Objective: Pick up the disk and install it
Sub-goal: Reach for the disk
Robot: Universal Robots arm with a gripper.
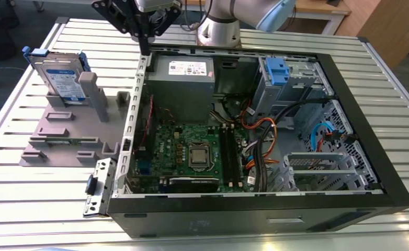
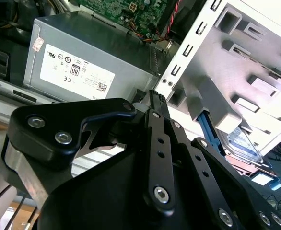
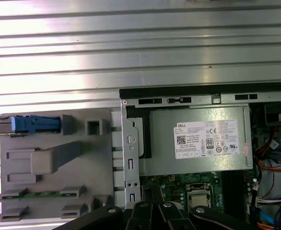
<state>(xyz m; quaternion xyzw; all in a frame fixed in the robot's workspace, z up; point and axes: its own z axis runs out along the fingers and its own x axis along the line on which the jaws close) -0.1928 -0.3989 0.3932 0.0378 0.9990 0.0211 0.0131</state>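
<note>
The disk [image 1: 59, 77] stands on edge in a grey holder [image 1: 65, 130] on the exterior view's left, outside the open computer case. It is silver-grey with a white-and-blue label and a bright blue bracket. In the first wrist view the disk [image 3: 35, 123] shows edge-on as a blue strip; in the second wrist view the disk [image 2: 242, 145] sits behind a grey post. My gripper [image 1: 145, 48] hangs above the case's rear corner beside the power supply, to the right of the disk and apart from it. Its black fingers [image 2: 155, 98] appear shut together with nothing between them.
The open case [image 1: 372, 172] holds a grey power supply [image 1: 183, 70] with a white sticker, a green motherboard [image 1: 190, 151], cables and a drive bay with a blue latch [image 1: 277, 70]. The holder also carries a thin green board [image 3: 35, 194]. All rests on a slatted metal table [image 1: 23, 198].
</note>
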